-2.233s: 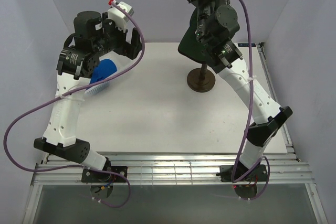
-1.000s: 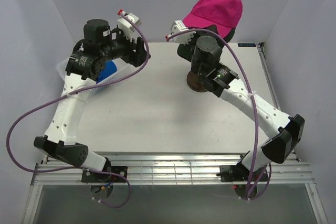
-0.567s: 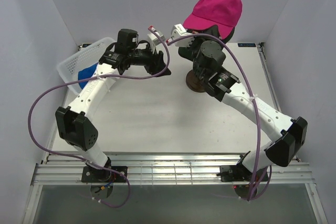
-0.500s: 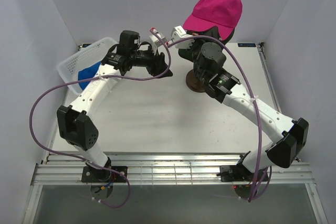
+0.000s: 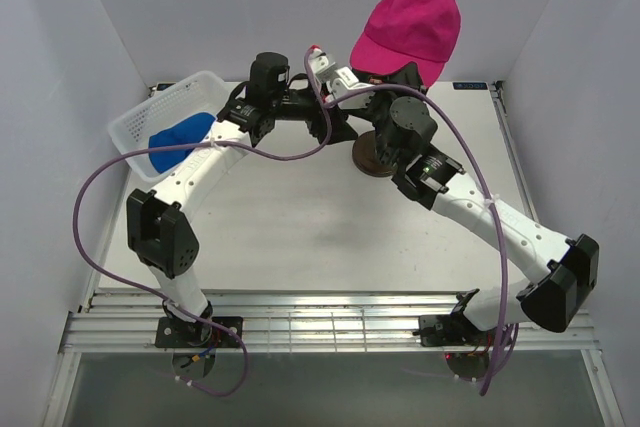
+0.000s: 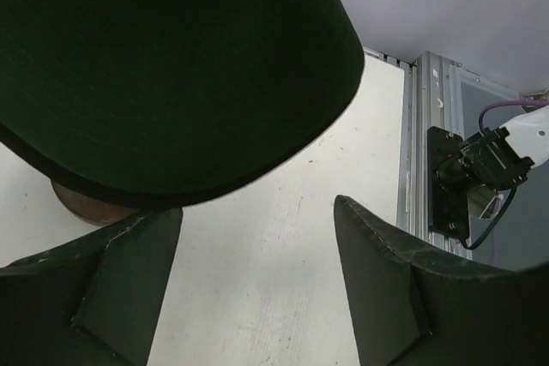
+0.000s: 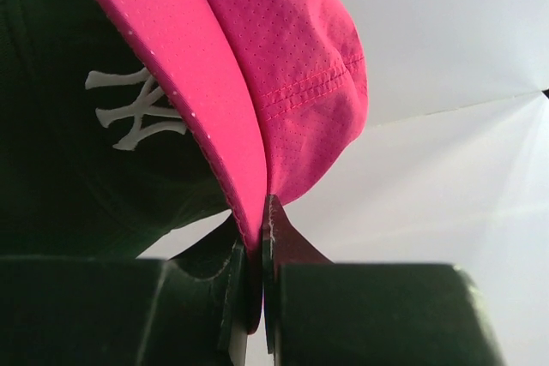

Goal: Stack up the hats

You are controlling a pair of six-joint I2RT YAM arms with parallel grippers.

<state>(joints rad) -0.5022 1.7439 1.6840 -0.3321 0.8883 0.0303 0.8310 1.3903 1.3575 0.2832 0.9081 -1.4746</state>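
The magenta cap (image 5: 410,25) sits high over the dark green NY cap (image 5: 405,75) on the stand. My right gripper (image 7: 257,246) is shut on the magenta cap's brim (image 7: 214,100); the green cap's white NY logo (image 7: 133,109) shows just behind it. My left gripper (image 5: 340,127) is open and empty, its fingers (image 6: 386,289) just below the green cap's brim (image 6: 171,66), not touching it. The bright blue cap (image 5: 180,137) lies in the white mesh basket (image 5: 150,112). The black cap is hidden.
The dark round stand (image 5: 372,154) stands at the back middle of the white table, its base also in the left wrist view (image 6: 90,203). Grey walls close in on three sides. A metal rail (image 6: 425,143) runs along the table's right edge.
My left arm has swung right from the basket to under the green cap's brim. My right arm has brought the magenta cap down over the green cap.
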